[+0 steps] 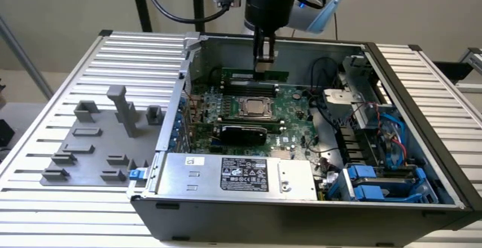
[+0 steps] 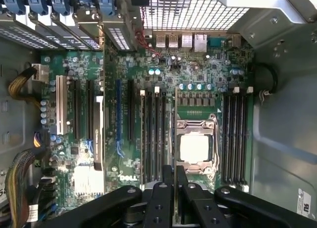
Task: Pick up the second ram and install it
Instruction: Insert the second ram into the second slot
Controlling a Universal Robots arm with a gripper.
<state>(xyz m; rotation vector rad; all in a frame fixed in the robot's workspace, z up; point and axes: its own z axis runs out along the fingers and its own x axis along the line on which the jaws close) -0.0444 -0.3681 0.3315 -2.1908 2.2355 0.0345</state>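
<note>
Black cylindrical wrist, pale blue joint cap, black cable, black bolted hand

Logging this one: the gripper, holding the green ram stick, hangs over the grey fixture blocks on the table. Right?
Not quite. The gripper, holding the second ram, hangs over the motherboard inside the open computer case; the grey fixture blocks stand outside it, to the exterior view's left. The exterior view shows this.

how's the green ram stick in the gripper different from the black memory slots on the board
Colour: the second ram is green, the memory slots are black.
Pose: the ram stands on edge in the gripper; the slots lie flat, fixed to the motherboard.
Count: one ram, several slots side by side.
Both are long and narrow.
</note>
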